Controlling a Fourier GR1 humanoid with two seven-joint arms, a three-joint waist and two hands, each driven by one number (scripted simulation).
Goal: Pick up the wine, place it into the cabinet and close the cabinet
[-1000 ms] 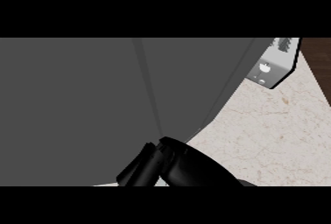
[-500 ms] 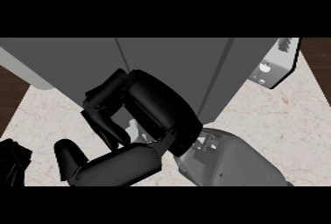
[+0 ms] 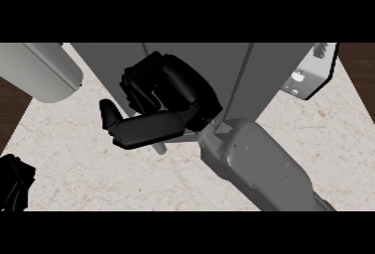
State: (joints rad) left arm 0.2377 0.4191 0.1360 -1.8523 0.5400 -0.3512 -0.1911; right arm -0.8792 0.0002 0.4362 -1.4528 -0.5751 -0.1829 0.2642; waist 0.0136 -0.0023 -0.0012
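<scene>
At twelve o'clock, against the tall grey cabinet (image 3: 190, 54), the black right hand (image 3: 164, 104) is half-curled and empty, with no sign of the wine bottle, which I judge heavy, rigid, slippery and breakable, best gripped mid-body.

My right hand (image 3: 164, 106) is up against the grey cabinet (image 3: 242, 74), fingers curled, thumb sticking out left. My grey arm (image 3: 260, 166) crosses the pale stone counter (image 3: 95, 168). My left hand (image 3: 15, 183) shows at the left edge. A light grey rounded object stands top left.
</scene>
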